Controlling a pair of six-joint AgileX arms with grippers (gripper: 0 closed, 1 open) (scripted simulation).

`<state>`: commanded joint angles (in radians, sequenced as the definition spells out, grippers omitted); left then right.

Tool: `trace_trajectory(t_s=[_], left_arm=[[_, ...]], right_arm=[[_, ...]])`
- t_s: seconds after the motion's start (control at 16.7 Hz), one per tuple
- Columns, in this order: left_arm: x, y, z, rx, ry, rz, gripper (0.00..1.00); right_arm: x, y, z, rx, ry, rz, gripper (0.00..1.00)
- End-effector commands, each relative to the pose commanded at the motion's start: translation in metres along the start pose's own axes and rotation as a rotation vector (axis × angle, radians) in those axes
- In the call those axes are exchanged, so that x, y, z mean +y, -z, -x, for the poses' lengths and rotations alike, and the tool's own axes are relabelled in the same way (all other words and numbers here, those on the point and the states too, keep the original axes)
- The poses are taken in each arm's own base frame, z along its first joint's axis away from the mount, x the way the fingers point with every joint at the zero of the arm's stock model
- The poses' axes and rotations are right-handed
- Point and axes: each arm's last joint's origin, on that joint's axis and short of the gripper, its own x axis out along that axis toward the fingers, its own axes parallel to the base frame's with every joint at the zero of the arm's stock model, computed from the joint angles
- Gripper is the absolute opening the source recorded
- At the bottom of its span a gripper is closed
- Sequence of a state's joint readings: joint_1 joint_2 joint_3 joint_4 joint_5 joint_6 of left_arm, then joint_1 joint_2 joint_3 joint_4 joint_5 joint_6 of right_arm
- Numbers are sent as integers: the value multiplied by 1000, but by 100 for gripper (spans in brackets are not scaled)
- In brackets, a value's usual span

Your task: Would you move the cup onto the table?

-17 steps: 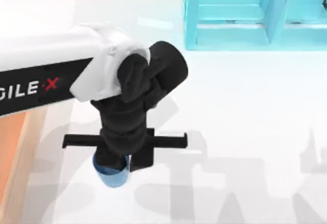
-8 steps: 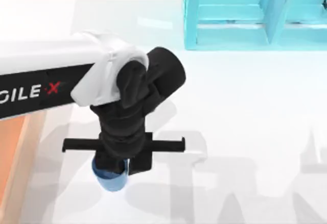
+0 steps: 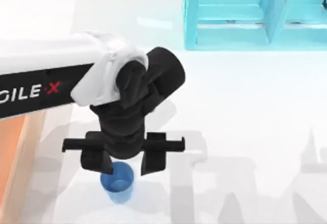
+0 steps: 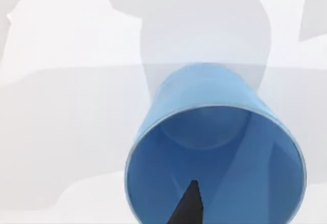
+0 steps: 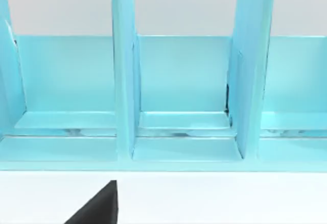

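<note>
The translucent blue cup (image 3: 118,182) stands upright on the white table (image 3: 245,122), near the front edge and left of the middle. My left gripper (image 3: 123,162) hovers just above it, open, with one black finger on either side of the rim and apart from it. The left wrist view looks down into the cup (image 4: 214,152), which stands on the table (image 4: 61,132). A black part of my right gripper (image 5: 97,208) shows in the right wrist view, facing the shelf unit.
A turquoise shelf unit (image 3: 245,15) stands at the back right, with its open compartments (image 5: 179,81) facing the right arm. An orange-brown wooden tray (image 3: 10,152) lies at the table's left edge, close to the cup. Bare table stretches to the right.
The left gripper was shut on the cup and has now opened, its fingers spread wide. The cup has been let go and stands free on the table.
</note>
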<state>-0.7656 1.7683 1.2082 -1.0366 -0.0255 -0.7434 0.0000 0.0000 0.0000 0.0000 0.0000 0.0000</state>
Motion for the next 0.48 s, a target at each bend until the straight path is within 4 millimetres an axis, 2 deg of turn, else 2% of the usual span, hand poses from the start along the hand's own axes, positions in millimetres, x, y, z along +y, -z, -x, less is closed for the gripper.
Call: trace_trajectory(t_s=[0.12,0.48], left_arm=[[0,0,0,0,0,0,98],[0,0,0,0,0,0,100]], right_arm=[[0,0,0,0,0,0,100],[0,0,0,0,0,0,100]])
